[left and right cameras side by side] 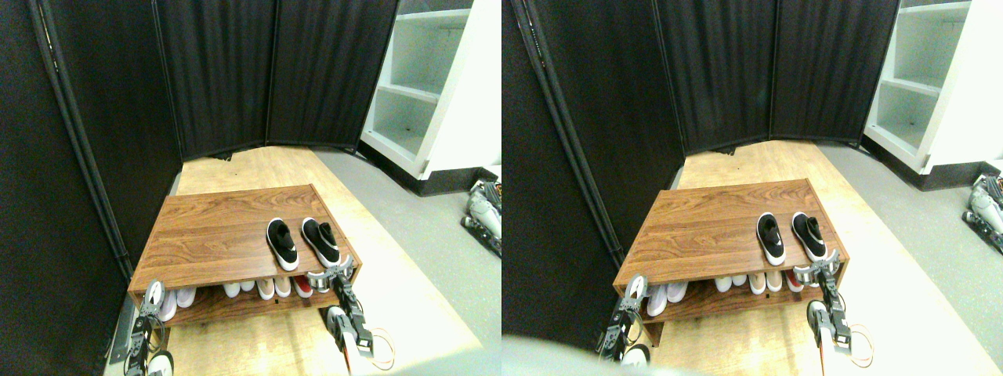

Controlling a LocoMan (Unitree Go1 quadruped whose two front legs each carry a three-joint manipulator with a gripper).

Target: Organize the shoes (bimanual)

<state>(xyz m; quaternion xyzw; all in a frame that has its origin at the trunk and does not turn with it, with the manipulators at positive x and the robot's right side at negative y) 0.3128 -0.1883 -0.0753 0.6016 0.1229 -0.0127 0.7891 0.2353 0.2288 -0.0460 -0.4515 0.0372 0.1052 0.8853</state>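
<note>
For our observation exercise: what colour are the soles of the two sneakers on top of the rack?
White, under black sneakers; the stereo pair view shows it.

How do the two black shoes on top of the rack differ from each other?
The left shoe lies farther from the right hand; the right shoe has that hand close by its near end. The left shoe shows its white sole edge at the near tip, the right shoe along its side. Both are black, angled alike, side by side.

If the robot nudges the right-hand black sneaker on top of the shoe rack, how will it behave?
The right-hand black sneaker likely slides rather than rolls, resting flat on its white sole on the smooth wooden rack top. It looks light and soft-topped. Being close to the front edge, it might drop off.
</note>
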